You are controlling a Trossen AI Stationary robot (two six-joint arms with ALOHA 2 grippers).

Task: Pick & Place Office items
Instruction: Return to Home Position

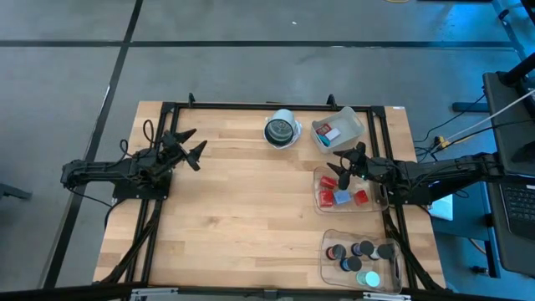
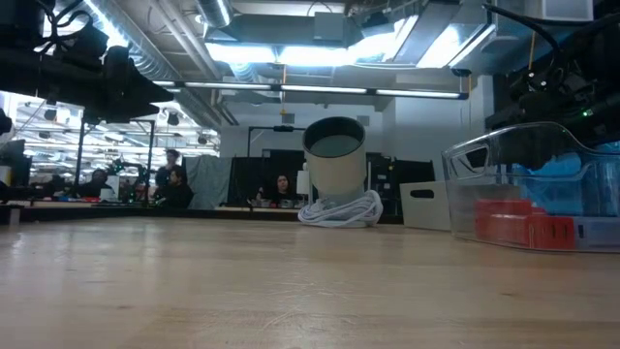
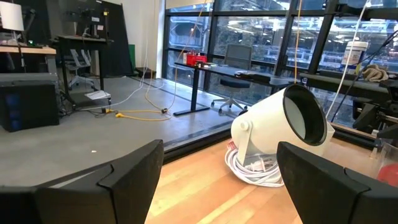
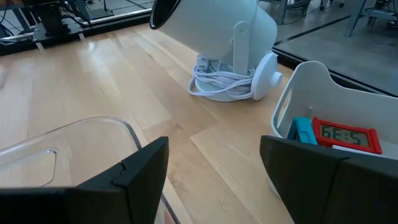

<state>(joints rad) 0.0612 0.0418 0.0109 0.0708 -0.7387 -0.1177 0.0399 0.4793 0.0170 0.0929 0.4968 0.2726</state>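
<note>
Currently, the left tool (image 1: 194, 145) is held above the left part of the bench (image 1: 242, 209), well apart from every bin; its fingers are spread wide and nothing is seen between them. The right tool (image 1: 349, 165) is held over the end of the middle clear bin (image 1: 320, 203) that lies nearest the pale bin (image 1: 351, 121). Its fingers are likewise parted, with nothing gripped.

Three bins are lined up along the right side of the bench. Inside the pale bin, a red clock (image 4: 346, 135) and a blue piece (image 4: 303, 132) are seen side by side. Red blocks (image 1: 341, 198) are gathered in the middle clear bin, with a pale blue piece among them. In the lower clear bin (image 1: 328, 267), black discs (image 1: 364, 248) are spread about, and a teal round piece (image 1: 369, 279) is seen at the end farthest from the other bins.

A white round lamp-like object (image 1: 282, 130) is stood on a coiled white cable just beside the pale bin, at the bench's far edge. People (image 2: 172, 184) are visible in the room behind the bench.
</note>
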